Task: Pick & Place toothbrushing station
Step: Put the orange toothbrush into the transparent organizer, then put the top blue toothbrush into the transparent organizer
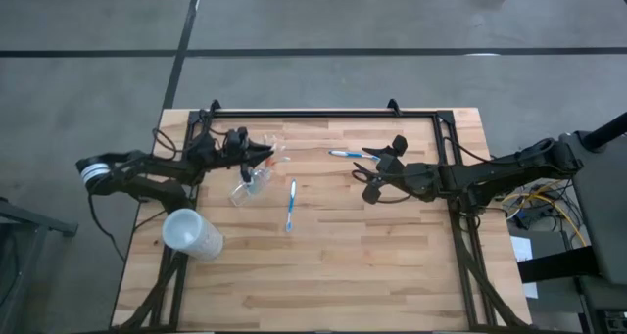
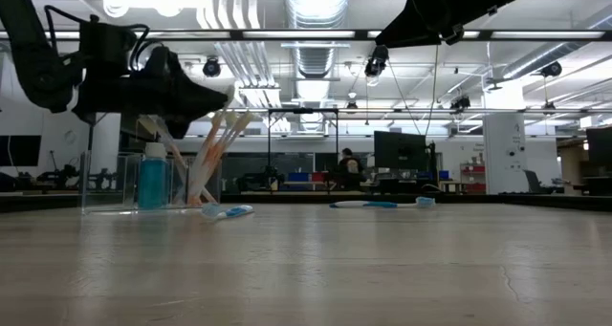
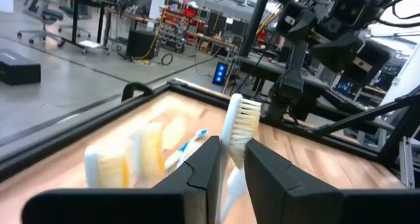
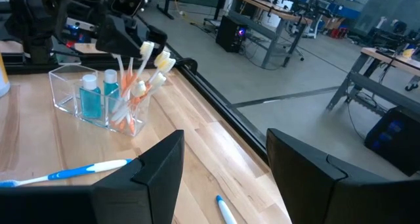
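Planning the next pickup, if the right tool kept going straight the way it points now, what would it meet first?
Probably the clear holder with its toothbrushes; the left tool hovers there too. The blue toothbrush lies low, likely beneath that line. Depth is unclear.

Frosted whitish cup [image 1: 192, 233]: lying on side, near-left part of wooden table [image 1: 372, 265]. Person [image 2: 349, 163]: seated, far background.

The white toothbrush with pale bristles [image 3: 240, 122] goes down between the left gripper's [image 3: 232, 159] dark jaws, so its handle is hidden. The yellow-white brush heads [image 3: 134, 159] beside it look blurry.
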